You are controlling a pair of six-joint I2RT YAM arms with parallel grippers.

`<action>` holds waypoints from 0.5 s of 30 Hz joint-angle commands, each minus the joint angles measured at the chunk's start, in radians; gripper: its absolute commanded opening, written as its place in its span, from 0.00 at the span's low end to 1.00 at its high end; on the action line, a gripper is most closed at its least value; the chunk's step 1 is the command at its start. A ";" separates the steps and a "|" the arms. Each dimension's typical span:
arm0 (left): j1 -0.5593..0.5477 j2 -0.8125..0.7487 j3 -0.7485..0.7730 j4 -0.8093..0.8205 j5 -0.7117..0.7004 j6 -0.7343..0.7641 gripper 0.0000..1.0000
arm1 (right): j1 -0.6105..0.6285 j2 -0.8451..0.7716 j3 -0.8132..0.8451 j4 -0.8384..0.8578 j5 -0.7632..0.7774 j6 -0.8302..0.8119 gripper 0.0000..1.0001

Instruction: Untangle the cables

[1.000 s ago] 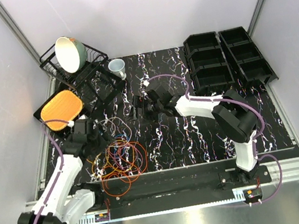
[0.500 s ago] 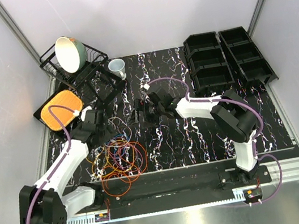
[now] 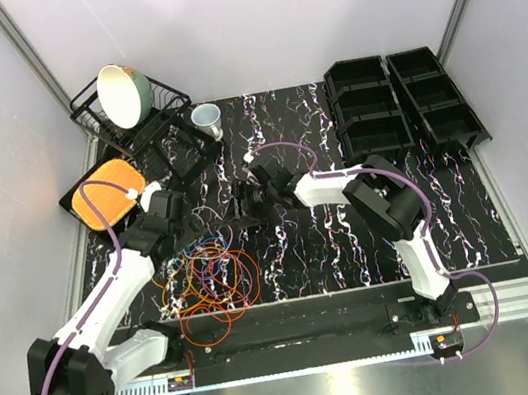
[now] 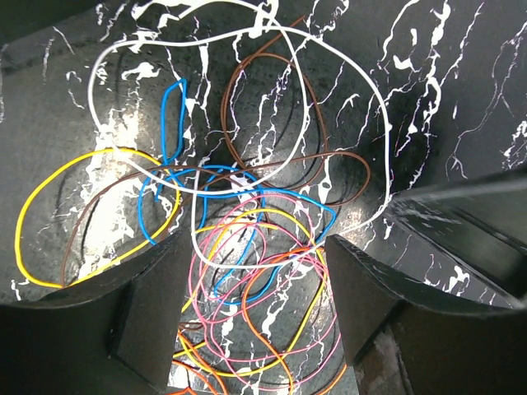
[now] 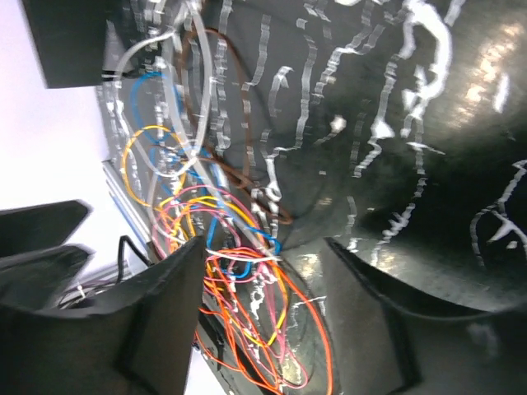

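The cables [image 3: 218, 274] lie in a tangled heap of thin loops at the front left of the black marbled table. In the left wrist view I see white [image 4: 247, 99], brown [image 4: 272, 160], blue [image 4: 169, 123], yellow [image 4: 49, 206], pink [image 4: 247, 271] and orange loops crossing one another. My left gripper [image 3: 192, 232] hovers over the heap's far edge, open and empty, with the tangle between its fingers [image 4: 156, 304]. My right gripper [image 3: 239, 209] points left at the heap from the middle, open and empty. Its view shows the heap [image 5: 247, 280] ahead of it.
A black dish rack [image 3: 160, 108] holding a bowl [image 3: 121, 93] stands at the back left, with a white cup [image 3: 207, 118] beside it. An orange board [image 3: 108, 191] lies on a black tray at the left edge. Black bins [image 3: 402, 113] stand at the back right.
The left gripper has moved away from me and right, over the heap's far edge. The right gripper has reached further left toward the heap. The cables have barely shifted.
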 commanded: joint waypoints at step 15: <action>-0.017 -0.067 -0.019 0.003 -0.054 0.007 0.70 | 0.010 0.047 0.015 0.126 -0.066 0.038 0.33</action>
